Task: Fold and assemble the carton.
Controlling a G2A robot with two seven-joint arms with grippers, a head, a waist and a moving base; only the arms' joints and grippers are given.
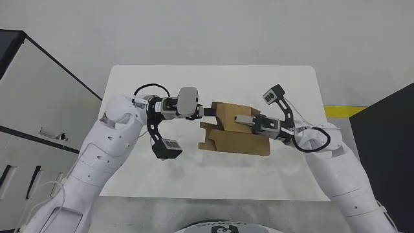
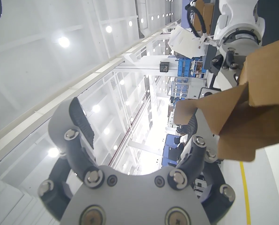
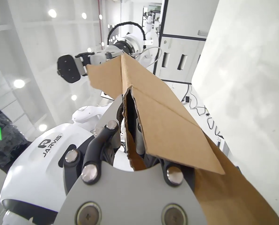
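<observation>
We have the partly folded brown carton point(image 1: 236, 141) over the middle of the white table point(image 1: 278, 84), its flaps loose. Our right gripper point(image 3: 127, 111) is clamped on a torn wall edge. Our left gripper point(image 2: 132, 112) is spread wide at the opposite end, with a flap against one finger point(image 2: 191, 125).

Bright, even overhead light.
Ceiling lamps point(image 2: 63, 41) glare at my wrists; the carton point(image 1: 236, 139) throws soft shadow on the worktop point(image 1: 213, 81).
</observation>
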